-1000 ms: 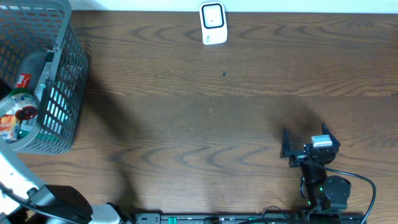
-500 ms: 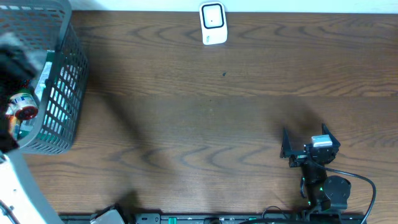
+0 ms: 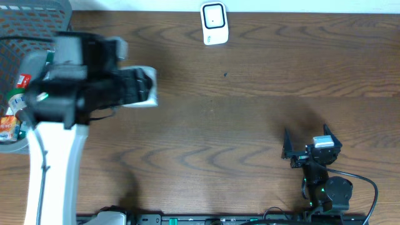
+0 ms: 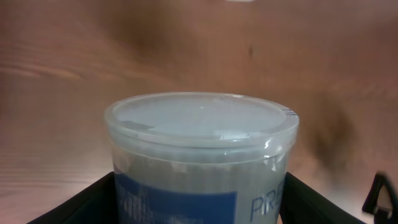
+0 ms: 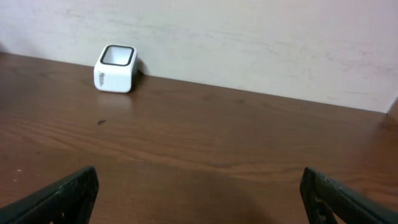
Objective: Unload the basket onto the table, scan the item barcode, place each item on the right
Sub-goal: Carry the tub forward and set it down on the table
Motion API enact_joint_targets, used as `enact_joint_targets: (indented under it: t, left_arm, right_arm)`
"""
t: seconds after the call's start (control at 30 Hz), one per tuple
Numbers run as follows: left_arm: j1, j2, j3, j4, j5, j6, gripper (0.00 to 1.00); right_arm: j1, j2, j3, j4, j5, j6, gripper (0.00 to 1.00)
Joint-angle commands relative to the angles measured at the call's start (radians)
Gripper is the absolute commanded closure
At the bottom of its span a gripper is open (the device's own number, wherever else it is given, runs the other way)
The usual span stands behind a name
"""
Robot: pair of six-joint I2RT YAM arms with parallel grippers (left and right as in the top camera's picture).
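Left wrist view: a clear cylindrical container (image 4: 200,155) with a translucent lid (image 4: 200,118) carried a blue label (image 4: 177,205) with blue letters beside it beginning "PIR"; the rest of the word ran off the lower edge, and no barcode faced any camera. The left gripper (image 4: 199,186) was closed on this container, its dark fingers (image 4: 93,199) standing wide on either side of the wall and pressing against it. The container was held in the air above the wooden table (image 3: 250,125), just right of the grey mesh basket (image 3: 31,9) and well short of the white scanner (image 3: 214,24) at the far edge. The scanner showed a dark rounded window on top; some small print on its side was too fine to read. The right gripper (image 3: 306,145) rested near the front right of the table with its jaws fully spread and nothing between them; its wrist view looked across bare wood to the scanner. Compared with the frame one second earlier, the left arm (image 3: 56,144) had left the lower left corner, passed as a blur over the basket, and come out over the table with the container; the right arm and the scanner had not moved. The left arm now covered most of the basket, so only slivers of red and orange packaging (image 3: 7,125) showed at its left, their labels illegible. The overhead view showed the container only as a pale patch beyond the fingers.
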Motion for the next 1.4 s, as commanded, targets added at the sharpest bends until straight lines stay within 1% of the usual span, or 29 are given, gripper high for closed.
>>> enact_joint_targets:
  t: [0.0, 0.13, 0.2, 0.33, 0.57, 0.67, 0.77, 0.8, 0.83, 0.9, 0.97, 1.37]
  left_arm:
    - [-0.124, 0.094, -0.095, 0.031, 0.009, 0.002, 0.32]
    - [-0.242, 0.227, -0.175, 0.125, 0.013, -0.002, 0.32]
    - [-0.320, 0.343, -0.206, 0.236, 0.072, -0.013, 0.32]
    - [-0.404, 0.501, -0.208, 0.351, 0.078, -0.048, 0.32]
    - [-0.493, 0.657, -0.208, 0.484, 0.087, -0.109, 0.32]
    - [-0.512, 0.680, -0.208, 0.524, 0.087, -0.111, 0.31]
    - [-0.516, 0.684, -0.208, 0.529, 0.082, -0.117, 0.30]
    - [-0.516, 0.684, -0.208, 0.528, 0.083, -0.117, 0.26]
    - [-0.516, 0.684, -0.208, 0.525, 0.083, -0.117, 0.18]
    - [-0.516, 0.683, -0.208, 0.526, 0.083, -0.117, 0.12]
    - [-0.516, 0.681, -0.207, 0.526, 0.084, -0.117, 0.08]
    - [-0.516, 0.619, -0.204, 0.551, 0.078, -0.117, 0.07]
  right_arm:
    - [-0.001, -0.006, -0.001, -0.004, 0.001, 0.011, 0.01]
    - [-0.001, -0.006, -0.001, -0.004, 0.001, 0.011, 0.01]
    - [-0.001, -0.006, -0.001, -0.004, 0.001, 0.011, 0.01]
    - [-0.001, -0.006, -0.001, -0.004, 0.001, 0.011, 0.01]
    - [-0.001, -0.006, -0.001, -0.004, 0.001, 0.011, 0.01]
    - [-0.001, -0.006, -0.001, -0.004, 0.001, 0.011, 0.01]
    - [-0.001, -0.006, -0.001, -0.004, 0.001, 0.011, 0.01]
    - [-0.001, -0.006, -0.001, -0.004, 0.001, 0.011, 0.01]
    - [-0.001, -0.006, -0.001, -0.004, 0.001, 0.011, 0.01]
    - [-0.001, -0.006, -0.001, -0.004, 0.001, 0.011, 0.01]
    - [-0.001, -0.006, -0.001, -0.004, 0.001, 0.011, 0.01]
    - [-0.001, -0.006, -0.001, -0.004, 0.001, 0.011, 0.01]
